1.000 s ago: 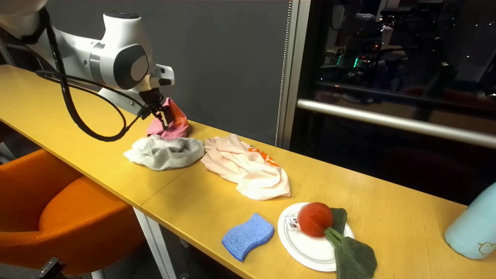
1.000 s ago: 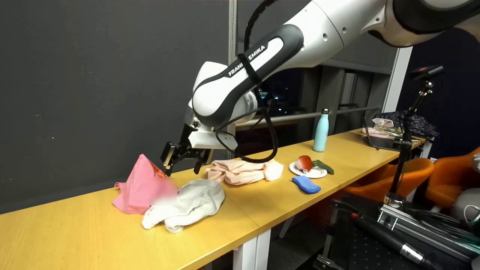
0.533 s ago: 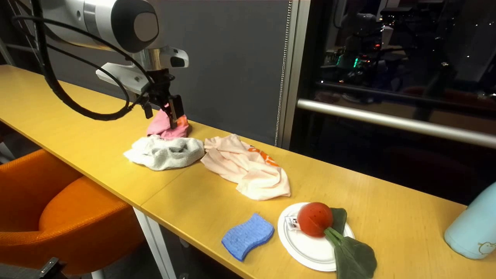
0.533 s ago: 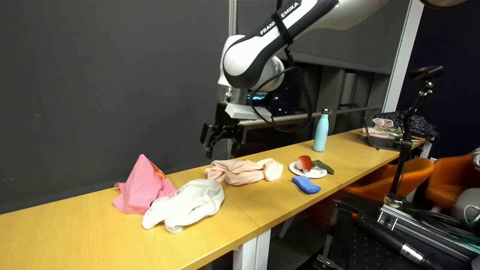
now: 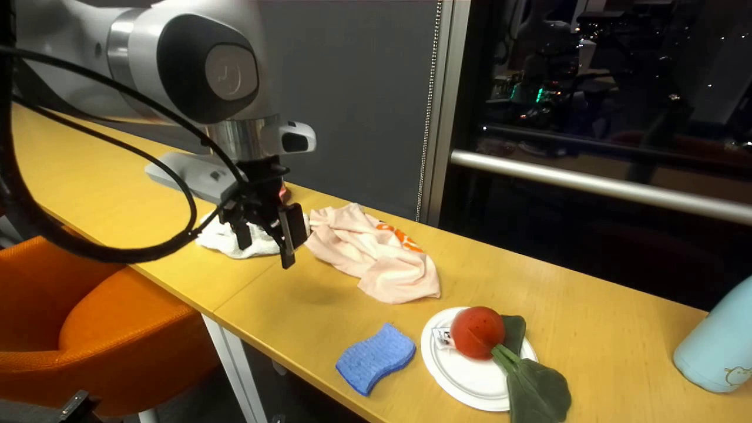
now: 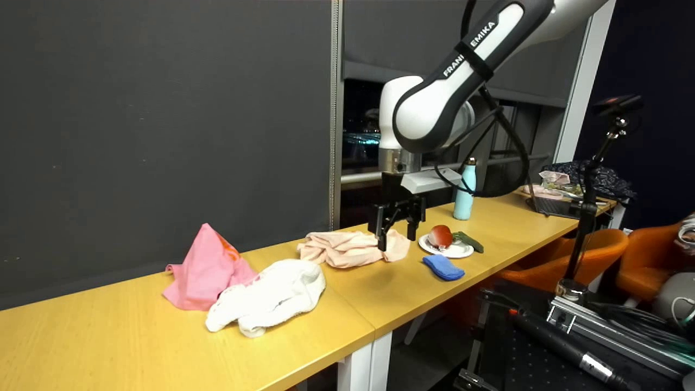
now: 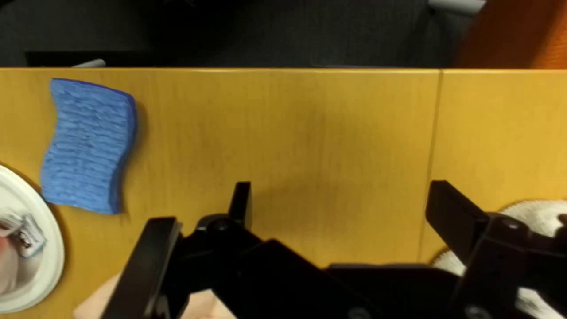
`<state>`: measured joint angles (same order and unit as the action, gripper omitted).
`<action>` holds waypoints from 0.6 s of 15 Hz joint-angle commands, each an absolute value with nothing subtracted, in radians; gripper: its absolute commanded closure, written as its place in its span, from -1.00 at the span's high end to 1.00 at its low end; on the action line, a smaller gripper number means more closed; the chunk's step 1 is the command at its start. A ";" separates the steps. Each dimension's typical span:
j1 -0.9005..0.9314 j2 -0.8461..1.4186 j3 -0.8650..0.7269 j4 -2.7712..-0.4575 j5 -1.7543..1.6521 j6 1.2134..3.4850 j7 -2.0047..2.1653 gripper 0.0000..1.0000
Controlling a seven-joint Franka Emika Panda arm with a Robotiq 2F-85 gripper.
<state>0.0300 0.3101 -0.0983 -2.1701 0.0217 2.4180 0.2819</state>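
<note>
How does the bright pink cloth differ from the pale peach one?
The pink cloth rises to a peak; the peach cloth lies low and rumpled. The pink cloth is vivid; the peach cloth is much paler. Both show some orange and rest on the table.

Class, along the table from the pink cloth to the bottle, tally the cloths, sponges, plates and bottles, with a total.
Cloths: 3 (pink cloth, white cloth, peach cloth)
Sponge: 1
Plate: 1
Bottle: 1
Total: 6

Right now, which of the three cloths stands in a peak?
The pink cloth, leftmost in an exterior view: it rises to a point; the white cloth and peach cloth lie low, crumpled.
</note>
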 commanded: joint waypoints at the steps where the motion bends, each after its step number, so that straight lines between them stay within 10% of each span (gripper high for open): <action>1: 0.022 0.249 -0.150 -2.302 -0.089 2.502 0.325 1.00; 9: 0.041 0.283 -0.114 -2.265 -0.070 2.572 0.329 1.00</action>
